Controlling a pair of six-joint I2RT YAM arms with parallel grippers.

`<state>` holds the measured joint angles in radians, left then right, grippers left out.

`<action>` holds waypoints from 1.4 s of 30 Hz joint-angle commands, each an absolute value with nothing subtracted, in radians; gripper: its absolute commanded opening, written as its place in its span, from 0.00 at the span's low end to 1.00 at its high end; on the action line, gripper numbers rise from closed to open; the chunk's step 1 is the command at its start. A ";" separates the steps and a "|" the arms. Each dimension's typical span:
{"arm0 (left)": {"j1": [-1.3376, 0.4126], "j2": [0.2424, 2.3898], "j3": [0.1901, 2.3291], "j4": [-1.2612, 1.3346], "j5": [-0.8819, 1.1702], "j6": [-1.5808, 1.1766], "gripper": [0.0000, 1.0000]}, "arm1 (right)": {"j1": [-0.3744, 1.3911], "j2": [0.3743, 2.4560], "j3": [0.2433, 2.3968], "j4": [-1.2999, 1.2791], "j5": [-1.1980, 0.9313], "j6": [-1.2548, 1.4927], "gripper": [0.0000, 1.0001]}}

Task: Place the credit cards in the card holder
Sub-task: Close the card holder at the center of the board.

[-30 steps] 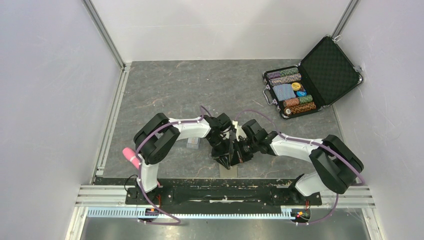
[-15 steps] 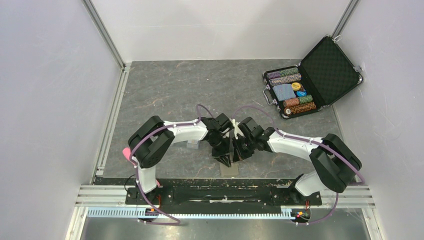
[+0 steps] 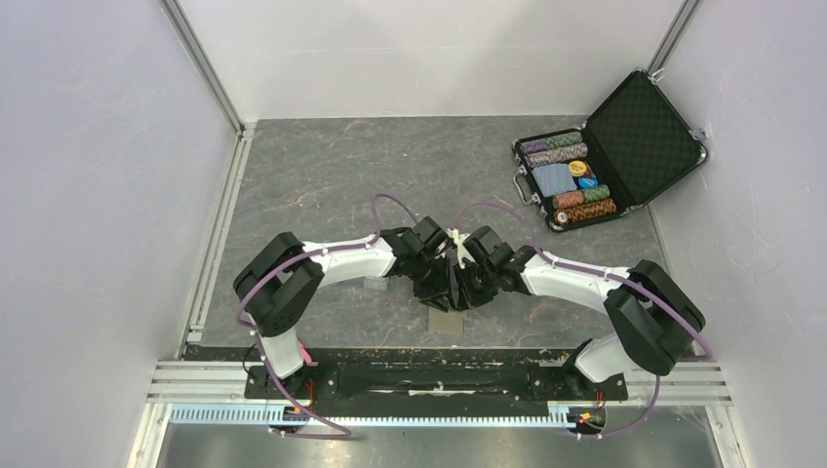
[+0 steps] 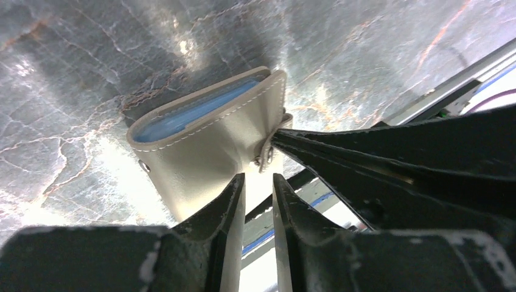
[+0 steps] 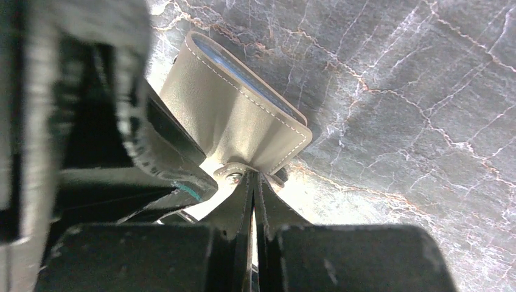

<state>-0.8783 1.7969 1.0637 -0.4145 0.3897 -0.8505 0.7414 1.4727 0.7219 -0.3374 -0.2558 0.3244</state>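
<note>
The right fingers (image 5: 238,210) are pinching the folded card holder's (image 4: 207,146) snap tab near the tabletop's (image 4: 91,61) near edge, its blue-lined mouth pointing upward. The left fingers (image 4: 228,207) are standing slightly parted beside it.

There are two arms, the left arm (image 3: 336,255) and the right arm (image 3: 575,281). They carry two grippers, the left gripper (image 4: 257,177) and the right gripper (image 5: 254,176), each with two fingers. One card holder (image 4: 207,152) shows, and there is one small clear case (image 3: 375,285) and one open black case (image 3: 639,132), which contains one blue deck (image 3: 554,178) and several rows of chips (image 3: 571,154) that are too small to count exactly.
</note>
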 commanded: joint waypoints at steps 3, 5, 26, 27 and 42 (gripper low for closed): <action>-0.871 1.711 1.032 -0.306 0.341 -0.908 0.30 | 0.732 1.460 0.752 -0.364 -0.219 0.321 0.00; -0.871 1.713 1.016 -0.290 0.347 -0.915 0.30 | 0.727 1.462 0.753 -0.359 -0.225 0.326 0.00; -0.871 1.837 1.042 -0.236 0.399 -0.908 0.27 | 0.695 1.463 0.701 -0.289 -0.321 0.354 0.00; -0.871 1.842 1.047 -0.238 0.399 -0.907 0.24 | 0.695 1.463 0.700 -0.288 -0.324 0.355 0.00; -0.873 1.762 1.082 -0.384 0.313 -0.855 0.12 | 0.693 1.440 0.727 -0.290 -0.324 0.355 0.00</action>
<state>-0.8711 1.8130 1.0416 -0.3099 0.3862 -0.8883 0.6952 1.4723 0.7048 -0.3046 -0.3111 0.3489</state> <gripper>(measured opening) 0.041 0.003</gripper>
